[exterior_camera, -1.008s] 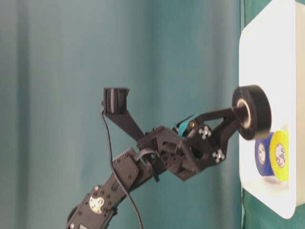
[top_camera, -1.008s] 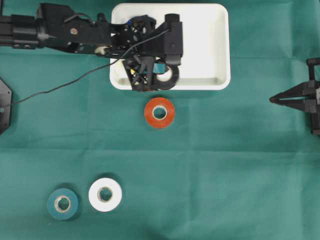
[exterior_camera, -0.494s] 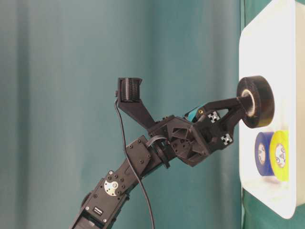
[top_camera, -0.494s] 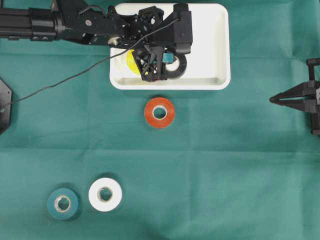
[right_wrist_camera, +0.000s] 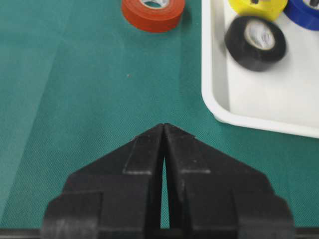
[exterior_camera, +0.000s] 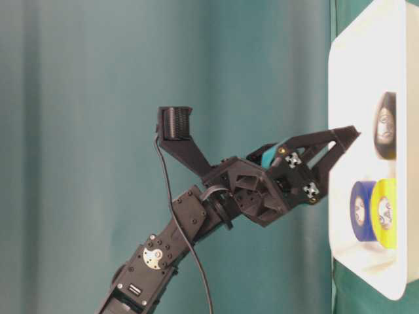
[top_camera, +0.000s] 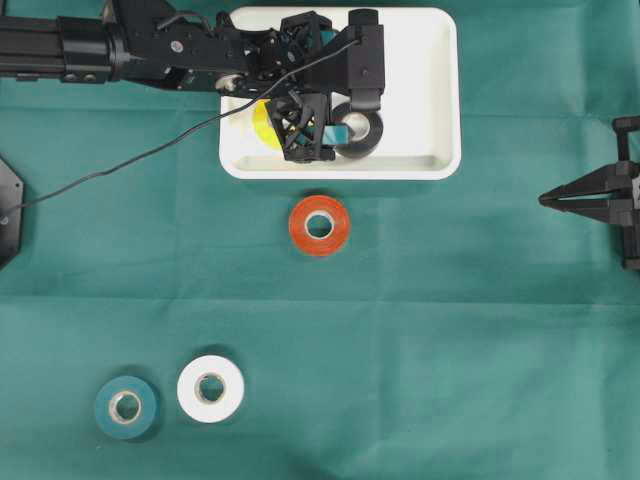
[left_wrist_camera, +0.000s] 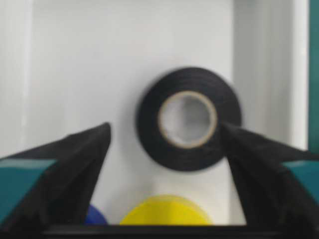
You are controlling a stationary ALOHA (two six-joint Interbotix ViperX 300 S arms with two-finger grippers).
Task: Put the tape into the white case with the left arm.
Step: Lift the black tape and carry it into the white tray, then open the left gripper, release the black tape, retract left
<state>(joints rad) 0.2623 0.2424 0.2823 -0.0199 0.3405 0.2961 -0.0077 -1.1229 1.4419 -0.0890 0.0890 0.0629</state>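
A black tape roll (top_camera: pixel 366 130) lies inside the white case (top_camera: pixel 446 150), free of any grip and a little blurred (exterior_camera: pixel 385 125). My left gripper (top_camera: pixel 334 136) hangs over the case, open. In the left wrist view the black tape (left_wrist_camera: pixel 188 119) sits on the white floor between and beyond the spread fingers (left_wrist_camera: pixel 75 164). My right gripper (top_camera: pixel 545 200) rests at the right edge of the cloth, shut and empty (right_wrist_camera: pixel 163 127).
A yellow roll (top_camera: pixel 262 118) and a blue roll (exterior_camera: pixel 361 210) also lie in the case. On the green cloth are an orange roll (top_camera: pixel 320 225) just in front of the case, a white roll (top_camera: pixel 210 388) and a teal roll (top_camera: pixel 125 407) at the front left.
My left gripper carried the black tape over the case, then opened. The tape left the fingers and now lies in the case. The right arm has not moved.
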